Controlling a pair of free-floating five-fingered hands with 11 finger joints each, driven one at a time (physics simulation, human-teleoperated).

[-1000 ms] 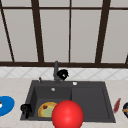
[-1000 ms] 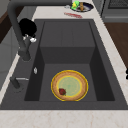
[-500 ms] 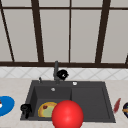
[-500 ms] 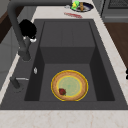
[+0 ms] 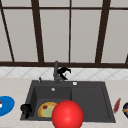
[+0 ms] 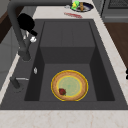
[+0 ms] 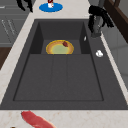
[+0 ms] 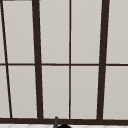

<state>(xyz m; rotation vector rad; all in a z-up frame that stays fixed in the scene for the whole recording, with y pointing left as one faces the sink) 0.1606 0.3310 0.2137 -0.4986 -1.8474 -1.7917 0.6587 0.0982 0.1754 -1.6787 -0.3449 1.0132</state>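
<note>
A pale marbled counter (image 5: 15, 86) carries everything, with a dark grey sink (image 5: 87, 100) set into it and a dark faucet (image 5: 56, 71) standing at the sink's back edge below the window. In the sink's left basin lies a yellow-rimmed plate (image 6: 69, 85) with a small red piece on it, while the right part of the sink is a shallow ribbed drainboard. On the counter to the left of the sink lies a blue plate (image 5: 5, 105), and to the right lie a red strip (image 5: 116, 105) and, just beyond it, a dark dish (image 6: 81, 6) holding yellow and green bits.
</note>
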